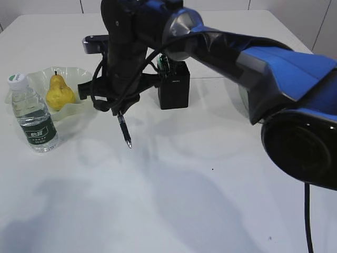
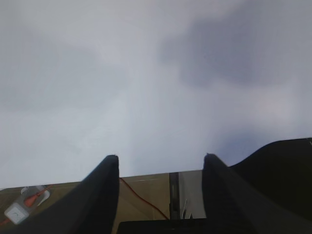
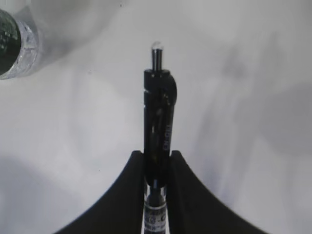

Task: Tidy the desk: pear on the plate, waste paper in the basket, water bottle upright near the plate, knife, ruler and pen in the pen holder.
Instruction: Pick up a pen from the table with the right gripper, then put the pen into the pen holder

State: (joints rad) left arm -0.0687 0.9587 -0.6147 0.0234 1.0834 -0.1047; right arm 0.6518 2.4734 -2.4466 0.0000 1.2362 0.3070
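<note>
Right fingers [image 3: 124, 195]: clenched on the pen [image 3: 158, 131], pinching it high on the barrel, so most of its length sticks out past the tips.
Right gripper [image 1: 118, 112]: hangs above the table [image 1: 210, 174], left of the holder [image 1: 174, 84], with the pen [image 1: 124, 130] dangling tip-down and a little slanted.
Left gripper [image 2: 161, 168]: jaws parted, nothing between them; the pale table's edge and the floor show beyond, well off the work.
Pen: in the air, clear of the table and not yet over the holder.
Risk, slip: the pinch is short and near one end, so I'd guess a quick swing could swivel the pen or let it slide out.
Risk, rim: coming in slanted, the tip could catch the holder's edge and tip or shove the box instead of going in.
Risk, crowding: something green already stands in the holder; the pen might jam on it and stay propped up.
Risk, bottle [image 1: 32, 113]: it stands upright just by the plate [image 1: 79, 74], near the arm's left side; a wide sweep could knock it over.
Pear [image 1: 59, 92]: sits on the plate, safe unless the plate gets nudged.
Not seen: paper, ruler and knife, so I can't tell where they are.
</note>
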